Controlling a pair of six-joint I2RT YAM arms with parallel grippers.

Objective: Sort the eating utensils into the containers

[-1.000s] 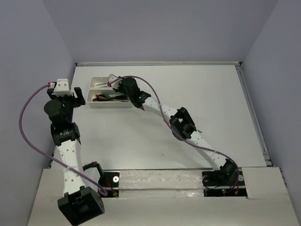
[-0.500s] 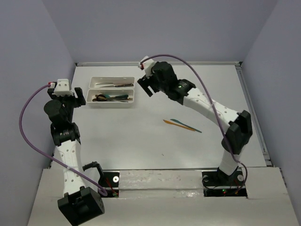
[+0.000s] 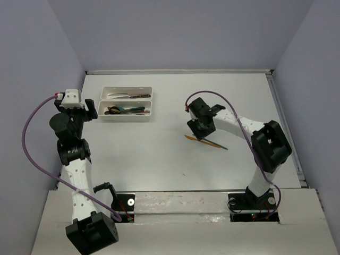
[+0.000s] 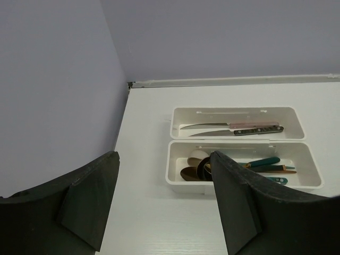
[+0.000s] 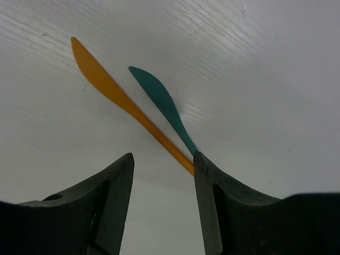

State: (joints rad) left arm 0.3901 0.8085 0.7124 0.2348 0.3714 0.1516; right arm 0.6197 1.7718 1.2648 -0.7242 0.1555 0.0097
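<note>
An orange knife [image 5: 114, 90] and a teal knife [image 5: 162, 106] lie side by side on the white table; in the top view the orange knife [image 3: 192, 138] and the teal knife [image 3: 217, 144] lie under my right gripper [image 3: 198, 130]. The right gripper [image 5: 162, 175] is open and empty, low over their handles. Two white trays stand at the back left: the far tray [image 3: 126, 88] holds knives, the near tray [image 3: 125, 119] holds spoons and teal utensils. In the left wrist view the far tray [image 4: 234, 110] and near tray [image 4: 175, 180] show. My left gripper [image 4: 164, 199] is open and empty, left of the trays.
Purple walls close in the table on the left, back and right. A raised strip [image 3: 178, 71] runs along the back edge and a rail [image 3: 284, 122] along the right edge. The arm bases sit at the near edge.
My right arm has swung from over the trays back and down to the two knives on the table's right middle. The left arm has not moved.
</note>
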